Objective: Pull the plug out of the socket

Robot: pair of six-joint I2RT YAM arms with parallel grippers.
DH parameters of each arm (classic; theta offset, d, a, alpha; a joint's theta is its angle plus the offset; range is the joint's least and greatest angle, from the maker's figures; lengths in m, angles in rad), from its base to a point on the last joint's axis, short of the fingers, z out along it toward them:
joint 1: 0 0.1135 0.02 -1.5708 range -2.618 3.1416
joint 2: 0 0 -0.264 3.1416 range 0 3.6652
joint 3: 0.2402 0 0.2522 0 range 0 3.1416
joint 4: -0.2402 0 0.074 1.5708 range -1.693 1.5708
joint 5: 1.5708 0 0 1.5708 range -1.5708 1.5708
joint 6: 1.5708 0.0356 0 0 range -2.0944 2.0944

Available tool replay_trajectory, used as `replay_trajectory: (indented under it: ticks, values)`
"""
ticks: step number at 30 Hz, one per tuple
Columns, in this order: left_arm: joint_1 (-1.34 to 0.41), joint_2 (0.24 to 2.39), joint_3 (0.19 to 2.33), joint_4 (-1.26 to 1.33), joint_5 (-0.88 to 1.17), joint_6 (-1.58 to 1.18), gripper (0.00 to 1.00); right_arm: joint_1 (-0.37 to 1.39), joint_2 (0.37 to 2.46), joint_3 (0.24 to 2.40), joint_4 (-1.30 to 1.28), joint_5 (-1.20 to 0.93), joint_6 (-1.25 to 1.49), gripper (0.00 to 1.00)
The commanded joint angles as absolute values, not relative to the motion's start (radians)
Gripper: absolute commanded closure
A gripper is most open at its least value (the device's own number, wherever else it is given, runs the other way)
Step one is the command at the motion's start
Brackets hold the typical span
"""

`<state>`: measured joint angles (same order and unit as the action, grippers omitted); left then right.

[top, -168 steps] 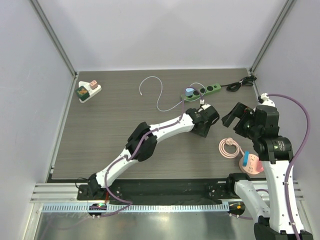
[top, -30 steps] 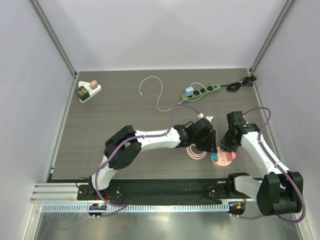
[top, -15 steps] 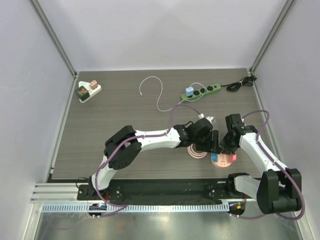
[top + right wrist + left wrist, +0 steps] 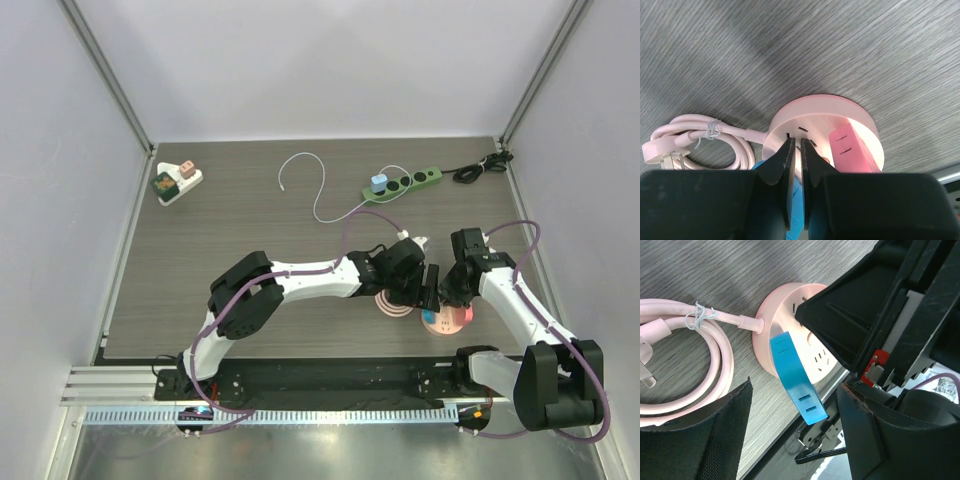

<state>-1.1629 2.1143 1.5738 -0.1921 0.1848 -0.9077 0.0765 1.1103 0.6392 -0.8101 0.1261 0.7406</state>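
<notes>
A: Plug [image 4: 790,362] position?
B: Was seated in pink socket [image 4: 782,297], between left gripper's [image 4: 794,392] spread fingers, lined up for a pinch.
A: Right gripper [image 4: 796,145]?
B: Fingers were pressed together, tips over the socket top beside the plug. Probably pinning it for the pull.

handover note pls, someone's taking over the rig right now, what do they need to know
Left tool: open, straddling the blue plug, not closed on it.
Right tool: shut, tips down on top of the pink socket, apparently pinning it, next to the pink plug.
The coiled cord lies beside the socket.
Done: both arms in position at the socket.
Left: close on the blue plug, which looks seated, and pull it out while the right holds the socket down.
</notes>
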Motion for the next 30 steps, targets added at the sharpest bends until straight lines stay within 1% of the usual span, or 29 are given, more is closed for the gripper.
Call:
replay_trajectory:
  ticks: [1, 7, 14, 18, 20, 21, 26, 29, 30]
  values:
    - [-1.166, 2.062, 1.571, -0.178, 0.189, -0.862, 0.3, 0.08, 1.123, 0.62, -0.788, 0.155, 0.749, 0.85]
    - [-1.166, 2.075, 1.588, -0.186, 0.235, -0.85, 0.29, 0.08, 1.134, 0.623, -0.785, 0.144, 0.739, 0.85]
    - [-1.175, 2.111, 1.609, -0.206, 0.23, -0.862, 0.34, 0.081, 1.115, 0.618, -0.784, 0.144, 0.741, 0.85]
    - [-1.175, 2.135, 1.621, -0.204, 0.23, -0.873, 0.42, 0.08, 1.114, 0.618, -0.784, 0.144, 0.739, 0.85]
    - [-1.174, 2.138, 1.623, -0.204, 0.23, -0.876, 0.44, 0.08, 1.112, 0.617, -0.784, 0.146, 0.739, 0.85]
    - [-1.175, 2.141, 1.626, -0.204, 0.232, -0.876, 0.46, 0.08, 1.111, 0.617, -0.785, 0.147, 0.741, 0.85]
    - [-1.173, 2.146, 1.628, -0.198, 0.238, -0.88, 0.53, 0.08, 1.101, 0.614, -0.781, 0.153, 0.742, 0.85]
    - [-1.17, 2.148, 1.621, -0.189, 0.239, -0.884, 0.59, 0.08, 1.098, 0.612, -0.781, 0.156, 0.744, 0.85]
    - [-1.17, 2.149, 1.62, -0.19, 0.242, -0.882, 0.65, 0.08, 1.098, 0.612, -0.781, 0.156, 0.744, 0.84]
